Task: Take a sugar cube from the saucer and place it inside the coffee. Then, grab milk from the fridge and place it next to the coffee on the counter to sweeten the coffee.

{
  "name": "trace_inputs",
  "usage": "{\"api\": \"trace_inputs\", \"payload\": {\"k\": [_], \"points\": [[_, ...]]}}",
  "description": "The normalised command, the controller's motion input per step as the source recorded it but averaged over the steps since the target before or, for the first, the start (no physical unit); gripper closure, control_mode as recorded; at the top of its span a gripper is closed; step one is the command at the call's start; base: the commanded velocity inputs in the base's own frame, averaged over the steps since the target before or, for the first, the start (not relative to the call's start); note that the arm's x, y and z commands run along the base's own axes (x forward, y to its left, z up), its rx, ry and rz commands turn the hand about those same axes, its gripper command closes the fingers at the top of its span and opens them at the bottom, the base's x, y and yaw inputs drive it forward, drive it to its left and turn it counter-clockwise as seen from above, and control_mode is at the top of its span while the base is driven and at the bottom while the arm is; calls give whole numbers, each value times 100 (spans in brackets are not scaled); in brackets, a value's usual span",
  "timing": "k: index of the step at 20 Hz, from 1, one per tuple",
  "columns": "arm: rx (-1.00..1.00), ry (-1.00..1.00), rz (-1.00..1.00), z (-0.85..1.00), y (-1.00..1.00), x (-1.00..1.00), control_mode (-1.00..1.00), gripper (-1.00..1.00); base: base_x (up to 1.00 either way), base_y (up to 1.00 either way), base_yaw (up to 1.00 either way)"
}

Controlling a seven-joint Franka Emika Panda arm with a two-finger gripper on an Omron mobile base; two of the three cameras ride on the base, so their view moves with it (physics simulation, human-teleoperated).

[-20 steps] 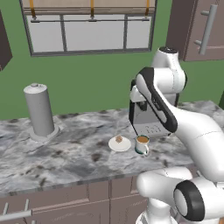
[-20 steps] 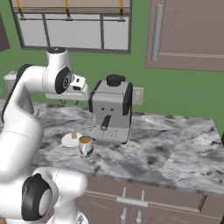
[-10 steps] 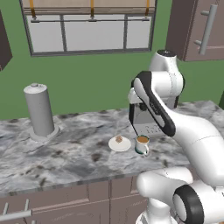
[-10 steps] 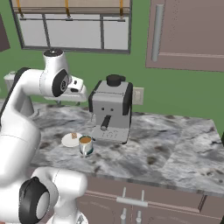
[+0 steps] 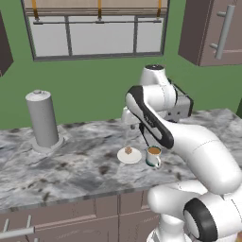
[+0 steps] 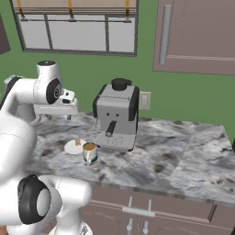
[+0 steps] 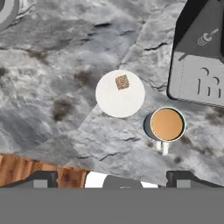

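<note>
**Counter stock: cube on saucer, mug beside it, gripper high and spread**

Item 1. Counter (image 5: 71,165): grey-and-white marbled worktop, brown drawers with silver handles below its front edge. Broad bare stone lies left of the saucer as far as a grey upright cylinder (image 5: 42,120), and more bare stone runs right of the espresso machine toward the far end in the right base view.

Item 2. Saucer (image 7: 114,104): small white round plate, flat on the stone, set back from the front edge. It sits just beside the mug, a thin strip of stone showing between them in the hand view.

Item 3. Sugar cube (image 7: 122,82): tiny tan-brown cube, resting on the saucer near its rim, off centre.

Item 4. Coffee (image 7: 166,124): white mug, upright, brown liquid inside, handle pointing toward the counter's front edge.

Item 5. Espresso machine (image 6: 117,114): grey and black, behind the mug and close to it, toward the wall.

Item 6. Gripper (image 7: 112,177): looking straight down from well above the counter, its two dark tips spread wide with nothing between them. Saucer and mug both lie below it, open air all round.
</note>
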Motion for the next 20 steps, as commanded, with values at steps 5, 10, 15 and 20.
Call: {"api": "trace_inputs", "payload": {"k": [5,10,15,20], "points": [[-2,33,6,-70,20,0,-100,-100,0,0,0],[-3,12,3,-47,0,4,-100,-100,0,0,0],[-5,1,0,-51,0,14,-100,-100,0,0,0],[-8,0,0,-31,0,23,-100,-100,0,0,0]]}}
